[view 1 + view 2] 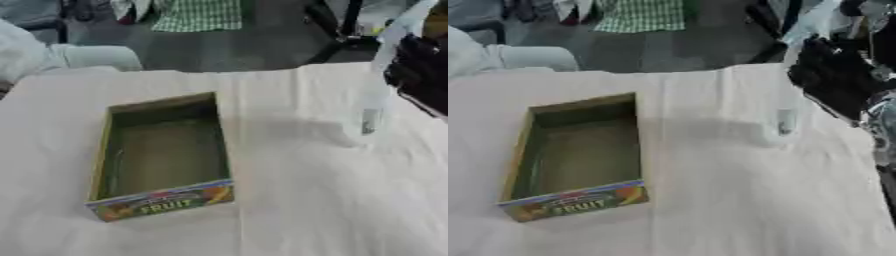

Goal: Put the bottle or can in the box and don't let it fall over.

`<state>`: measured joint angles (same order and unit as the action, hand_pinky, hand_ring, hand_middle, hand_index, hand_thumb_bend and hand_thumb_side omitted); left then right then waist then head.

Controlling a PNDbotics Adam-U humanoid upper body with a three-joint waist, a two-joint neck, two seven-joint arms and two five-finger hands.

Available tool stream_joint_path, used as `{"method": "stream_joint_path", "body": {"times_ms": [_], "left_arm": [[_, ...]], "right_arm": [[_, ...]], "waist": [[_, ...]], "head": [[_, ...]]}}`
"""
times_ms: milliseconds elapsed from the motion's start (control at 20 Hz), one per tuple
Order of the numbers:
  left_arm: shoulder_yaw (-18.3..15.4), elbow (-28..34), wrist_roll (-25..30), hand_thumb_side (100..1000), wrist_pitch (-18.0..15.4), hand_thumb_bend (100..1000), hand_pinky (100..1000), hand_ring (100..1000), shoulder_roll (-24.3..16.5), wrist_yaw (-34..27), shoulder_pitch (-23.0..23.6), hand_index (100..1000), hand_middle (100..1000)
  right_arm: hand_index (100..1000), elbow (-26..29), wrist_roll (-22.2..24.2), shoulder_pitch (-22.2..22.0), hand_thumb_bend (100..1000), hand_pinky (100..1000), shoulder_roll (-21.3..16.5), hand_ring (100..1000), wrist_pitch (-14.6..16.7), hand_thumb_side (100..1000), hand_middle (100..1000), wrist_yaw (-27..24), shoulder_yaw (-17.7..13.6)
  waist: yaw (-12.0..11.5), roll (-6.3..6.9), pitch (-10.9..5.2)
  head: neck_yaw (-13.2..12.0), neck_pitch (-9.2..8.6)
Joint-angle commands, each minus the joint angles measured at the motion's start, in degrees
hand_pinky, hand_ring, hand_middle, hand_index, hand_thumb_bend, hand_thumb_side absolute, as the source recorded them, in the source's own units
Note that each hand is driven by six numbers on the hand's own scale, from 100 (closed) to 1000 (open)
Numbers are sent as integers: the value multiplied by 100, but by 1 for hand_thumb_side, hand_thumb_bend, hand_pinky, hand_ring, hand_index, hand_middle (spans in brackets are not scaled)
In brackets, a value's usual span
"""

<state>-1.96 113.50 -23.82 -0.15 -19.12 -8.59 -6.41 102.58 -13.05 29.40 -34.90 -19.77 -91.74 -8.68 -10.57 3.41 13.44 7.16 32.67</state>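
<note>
the right hand (837, 75) comes in from the upper right, black and bulky, with its fingers curled round the upper half of a clear plastic bottle (791, 107). so it's gripping the bottle, and the bottle looks tilted, top leaning up and to the right toward the wrist. the bottle itself is see-through and pale, almost washed out against the cloth, with a small darker label or patch near its lower end. its bottom end is down at or just above the surface, can't tell for sure if it's actually touching, but there's a soft shadow on the cloth right beside it on the left. the surface (332, 210) is covered in a white, slightly wrinkly cloth. well apart from the bottle, over on the left half, sits the box (162, 200), an open shallow cardboard tray with a dull olive-brown inside, long side running away from the camera. its near wall is colourful, blue edge with fruit pictures and the word "fruit" printed on it. nothing is inside the box, so the bottle isn't in it yet. the left hand doesn't show in either view.
</note>
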Motion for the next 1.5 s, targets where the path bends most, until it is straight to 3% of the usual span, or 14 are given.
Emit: {"method": "stream_joint_path", "body": {"times_ms": [50, 650, 1500], "left_arm": [[-22, 109, 25, 617, -12, 733, 752, 925, -128, -30, -40, 760, 808], [-11, 109, 33, 616, -6, 733, 751, 924, -160, -53, -37, 760, 807], [36, 109, 63, 614, 6, 735, 751, 925, -174, -142, -102, 761, 807]], "right_arm": [[995, 168, 22, 192, 100, 100, -248, 100, 62, 798, 194, -87, -3], [999, 96, -63, 993, 100, 100, -219, 100, 72, 768, 204, -364, 309], [1000, -94, 66, 2170, 100, 100, 453, 100, -632, 772, 226, -369, 1285]], "waist": [[1, -19, -105], [-25, -49, -185], [-258, -115, -246]], "head": [[9, 23], [70, 120], [257, 229]]}}
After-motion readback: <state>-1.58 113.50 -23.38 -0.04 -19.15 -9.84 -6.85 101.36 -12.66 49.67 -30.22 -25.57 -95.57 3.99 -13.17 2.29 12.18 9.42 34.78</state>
